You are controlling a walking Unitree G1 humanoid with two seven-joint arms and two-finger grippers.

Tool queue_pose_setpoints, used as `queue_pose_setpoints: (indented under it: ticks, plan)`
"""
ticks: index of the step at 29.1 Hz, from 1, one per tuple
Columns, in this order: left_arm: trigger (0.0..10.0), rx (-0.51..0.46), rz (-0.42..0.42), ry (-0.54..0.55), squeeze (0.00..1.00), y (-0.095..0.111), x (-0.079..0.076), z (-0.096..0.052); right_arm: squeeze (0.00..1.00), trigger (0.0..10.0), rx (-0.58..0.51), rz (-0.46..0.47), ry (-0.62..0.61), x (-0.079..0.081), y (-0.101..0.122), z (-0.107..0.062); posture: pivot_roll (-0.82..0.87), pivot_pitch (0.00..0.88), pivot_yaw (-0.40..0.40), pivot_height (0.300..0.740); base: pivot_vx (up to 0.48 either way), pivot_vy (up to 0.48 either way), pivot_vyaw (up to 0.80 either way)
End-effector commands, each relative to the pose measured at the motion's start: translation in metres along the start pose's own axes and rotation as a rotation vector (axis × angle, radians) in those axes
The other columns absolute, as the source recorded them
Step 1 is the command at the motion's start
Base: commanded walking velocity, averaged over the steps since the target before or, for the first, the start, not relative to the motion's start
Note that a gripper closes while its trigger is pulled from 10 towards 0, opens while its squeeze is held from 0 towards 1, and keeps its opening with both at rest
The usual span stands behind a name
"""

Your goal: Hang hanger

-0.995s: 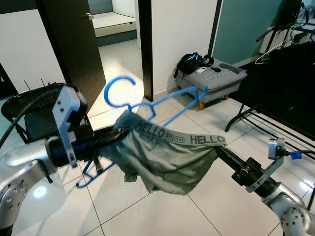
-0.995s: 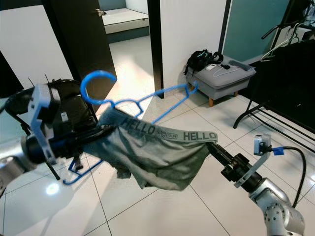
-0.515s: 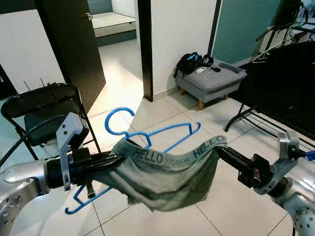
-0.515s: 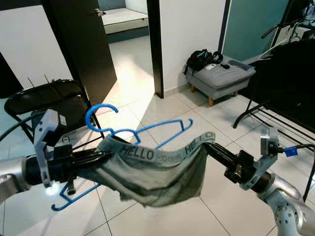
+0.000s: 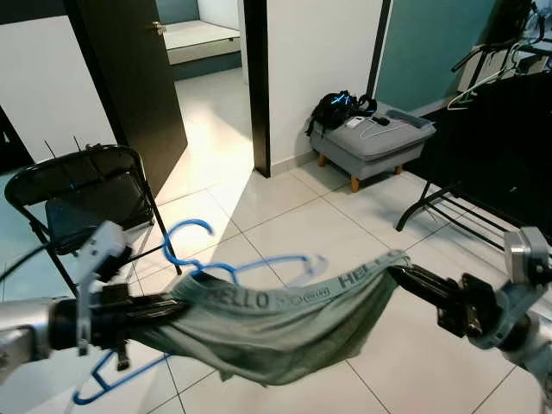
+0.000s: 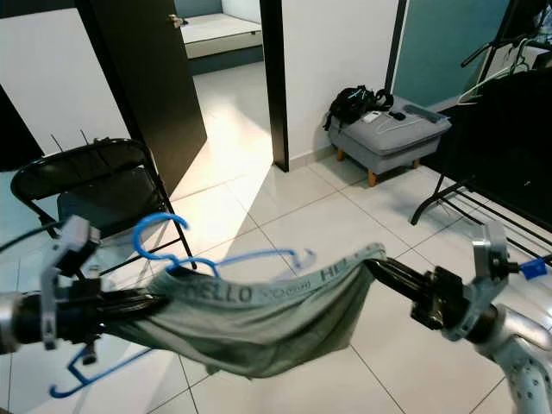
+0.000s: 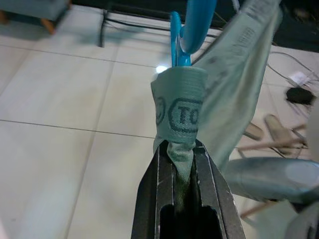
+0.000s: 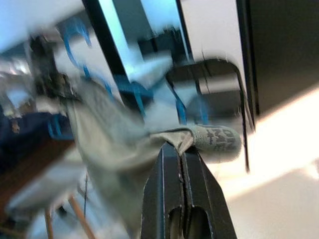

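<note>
Left gripper: you have it clamped on the grey-green underwear waistband, beside the blue hanger.
Right gripper: pinching the waistband's other end.

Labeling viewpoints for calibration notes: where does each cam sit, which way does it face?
Eye views: head stereo pair, looking forward and down at grey underwear on a blue hanger; both arms show.
Left wrist: looks along the left end effector, pinching the waistband.
Right wrist: looks along the right end effector, on the waistband's other end.
Shared: all views show underwear and hanger.
</note>
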State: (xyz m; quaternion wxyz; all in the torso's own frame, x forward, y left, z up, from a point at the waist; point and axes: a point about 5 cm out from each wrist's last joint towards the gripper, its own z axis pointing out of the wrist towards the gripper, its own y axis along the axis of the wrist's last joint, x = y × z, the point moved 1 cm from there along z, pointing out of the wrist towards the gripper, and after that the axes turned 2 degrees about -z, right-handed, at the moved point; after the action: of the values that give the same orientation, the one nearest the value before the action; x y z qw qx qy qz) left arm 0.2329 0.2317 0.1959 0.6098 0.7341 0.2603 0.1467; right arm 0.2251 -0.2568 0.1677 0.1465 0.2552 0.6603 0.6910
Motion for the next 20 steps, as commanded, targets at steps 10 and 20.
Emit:
queue_pose_setpoints:
  ticks: [10,20]
  plan:
    - [0.0,-0.102,0.0,-0.062,0.0,0.023,-0.002,-0.011,0.0,0.0,0.475,-0.117,-0.076,-0.004,-0.045,-0.017,0.05,0.0,0.044,0.735,0.0,0.0,0.0]
    - [0.0,-0.046,-0.01,-0.204,0.0,0.016,-0.022,-0.001,0.0,0.0,0.503,-0.383,-0.272,-0.037,-0.027,-0.006,0.05,0.0,0.041,0.735,0.0,0.0,0.0]
